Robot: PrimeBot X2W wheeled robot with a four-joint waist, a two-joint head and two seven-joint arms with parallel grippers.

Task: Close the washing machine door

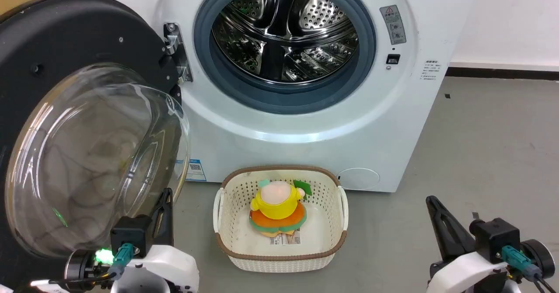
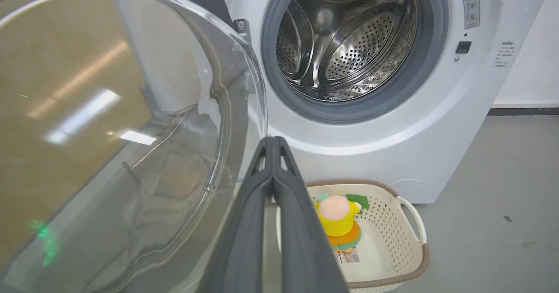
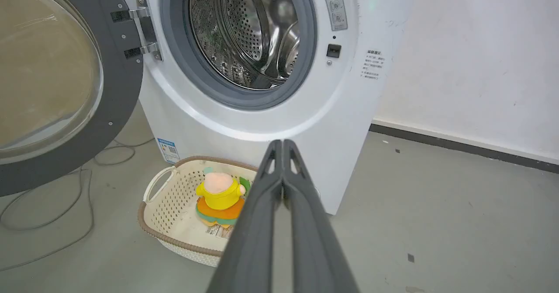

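The left gripper (image 1: 166,197) sits closest, 7 o'clock in the head view, its two dark fingers pinched together on nothing. Its tip is right beside the lower edge of the big round black-rimmed, glass-bowled washing machine door (image 1: 96,153); can't tell if they touch. Door's wide open at 9, hinged to the white front-loading washing machine (image 1: 305,127) at 12. Bare grey floor (image 1: 480,153) at 3. The right gripper (image 1: 433,201) is at 5, likewise closed and empty. Right wrist view picks up loose grey cables (image 3: 89,197) under the door.
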